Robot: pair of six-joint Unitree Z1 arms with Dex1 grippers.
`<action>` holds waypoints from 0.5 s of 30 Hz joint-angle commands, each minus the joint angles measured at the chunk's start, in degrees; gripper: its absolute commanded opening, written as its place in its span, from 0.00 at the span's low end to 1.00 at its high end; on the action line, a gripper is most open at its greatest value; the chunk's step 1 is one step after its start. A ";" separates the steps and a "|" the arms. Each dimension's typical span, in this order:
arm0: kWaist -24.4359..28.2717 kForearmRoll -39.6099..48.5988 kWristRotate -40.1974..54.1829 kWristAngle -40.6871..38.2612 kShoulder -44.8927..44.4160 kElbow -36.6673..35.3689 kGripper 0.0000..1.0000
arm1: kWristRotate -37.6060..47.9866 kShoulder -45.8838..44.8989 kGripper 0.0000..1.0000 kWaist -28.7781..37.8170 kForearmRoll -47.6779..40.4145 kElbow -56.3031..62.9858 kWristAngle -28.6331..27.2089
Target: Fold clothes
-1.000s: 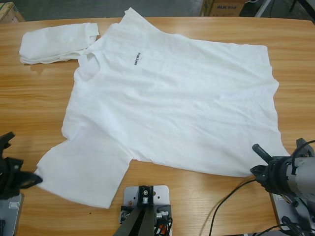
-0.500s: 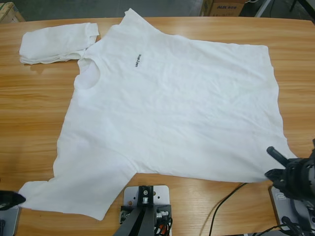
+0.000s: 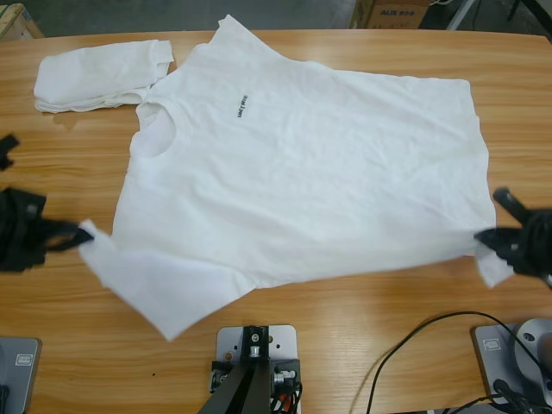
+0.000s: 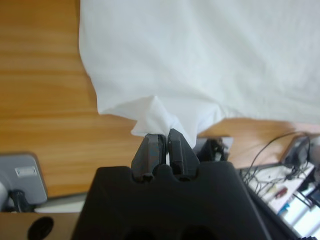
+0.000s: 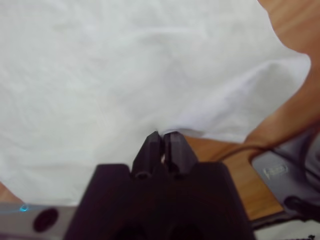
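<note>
Right now I see the T-shirt [image 3: 302, 181] spread across the desk [image 3: 78, 190], folded bundle [image 3: 99, 73] at ten o'clock; my left pincer [image 3: 82, 235] is clamped on its sleeve, right pincer [image 3: 480, 240] clamped on its hem corner

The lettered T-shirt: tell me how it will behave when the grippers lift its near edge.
The T-shirt probably drapes limply: cloth bunches at the left gripper. It looks light, since the right gripper pinches only a hem. It may fold over on itself, the far part staying in place.
</note>
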 commanded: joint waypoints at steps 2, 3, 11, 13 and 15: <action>8.64 0.53 8.28 2.11 12.13 -9.82 0.00 | -17.72 9.55 0.00 -15.08 -2.96 -8.07 2.19; 9.57 0.53 9.14 2.14 13.39 -11.31 0.00 | -18.83 10.13 0.00 -16.50 -3.22 -8.32 2.66; 14.54 5.94 18.81 5.68 24.73 -31.12 0.00 | -23.06 15.18 0.00 -21.49 -4.52 -9.69 5.05; 15.14 8.33 21.18 6.69 27.72 -36.66 0.00 | -23.76 15.90 0.00 -22.29 -4.68 -9.69 5.18; 15.53 9.39 21.89 6.76 29.99 -39.82 0.00 | -24.06 16.62 0.00 -22.64 -4.77 -9.53 5.18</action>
